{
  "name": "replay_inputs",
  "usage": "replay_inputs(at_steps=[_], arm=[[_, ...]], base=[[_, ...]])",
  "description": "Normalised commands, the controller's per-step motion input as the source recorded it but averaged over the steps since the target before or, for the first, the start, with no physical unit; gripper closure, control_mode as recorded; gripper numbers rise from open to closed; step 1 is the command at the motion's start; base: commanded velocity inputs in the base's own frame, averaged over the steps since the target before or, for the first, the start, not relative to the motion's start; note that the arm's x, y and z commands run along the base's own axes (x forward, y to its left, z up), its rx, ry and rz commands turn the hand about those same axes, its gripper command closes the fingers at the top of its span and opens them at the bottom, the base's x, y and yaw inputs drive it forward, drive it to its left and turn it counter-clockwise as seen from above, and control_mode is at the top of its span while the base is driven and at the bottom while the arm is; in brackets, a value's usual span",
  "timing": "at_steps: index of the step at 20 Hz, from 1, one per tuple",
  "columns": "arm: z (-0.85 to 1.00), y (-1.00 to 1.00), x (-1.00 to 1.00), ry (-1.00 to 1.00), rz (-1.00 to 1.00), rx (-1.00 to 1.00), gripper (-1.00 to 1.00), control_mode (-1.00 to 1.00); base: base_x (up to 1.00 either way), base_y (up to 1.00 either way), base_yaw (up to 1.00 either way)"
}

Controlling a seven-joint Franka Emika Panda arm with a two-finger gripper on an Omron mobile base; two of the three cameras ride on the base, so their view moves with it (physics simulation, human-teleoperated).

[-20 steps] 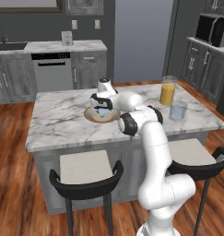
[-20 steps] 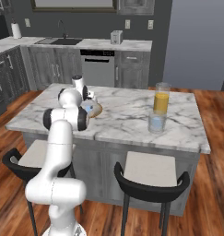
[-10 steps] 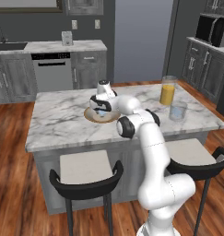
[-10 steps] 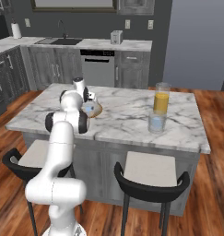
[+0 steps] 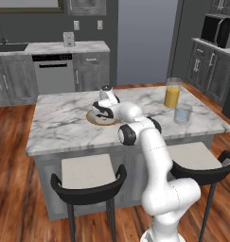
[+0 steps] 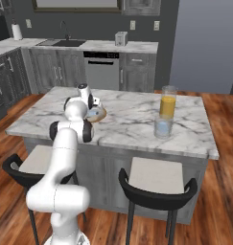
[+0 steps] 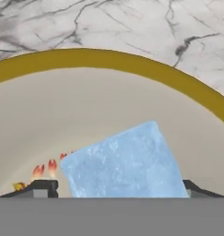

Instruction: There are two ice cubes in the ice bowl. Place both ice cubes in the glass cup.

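On the marble island stands the ice bowl point(image 5: 94, 119) point(image 6: 100, 115), tan inside with a golden-brown rim point(image 7: 109, 60). My gripper point(image 5: 103, 113) point(image 6: 91, 111) points down into it. The hand view has a pale-blue ice cube point(image 7: 122, 161) lying on the bowl's floor, right between my gripper's point(image 7: 120, 190) two dark fingertips. One fingertip point(image 7: 44, 186) sits just left of the cube and the other at its right edge, jaws wide and close to its sides. The glass cup point(image 5: 183, 114) point(image 6: 162, 128) stands far to the right on the island.
A taller glass of orange liquid point(image 5: 172, 93) point(image 6: 168, 103) stands just behind the glass cup. Two black stools point(image 5: 90, 182) point(image 6: 156, 189) sit along the island's near side. Bare marble point(image 5: 59, 123) lies left of the bowl and between bowl and cups.
The hand has come down into the bowl around the ice cube, and the fingers have drawn slightly inward. The bowl and the cups have not moved.
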Motion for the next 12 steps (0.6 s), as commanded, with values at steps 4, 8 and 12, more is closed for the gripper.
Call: replay_inputs(at_steps=[4, 8, 12], arm=[[-0.02, 0.0, 0.04, 0.0, 0.0, 0.0, 1.0, -1.0], [0.46, -0.06, -0.53, 0.01, -0.08, 0.04, 1.0, -1.0], [0.56, -0.41, -1.0, 0.07, -0.16, 0.12, 1.0, -1.0]], base=[[0.0, 0.0, 0.0], [0.0, 0.0, 0.0], [0.0, 0.0, 0.0]])
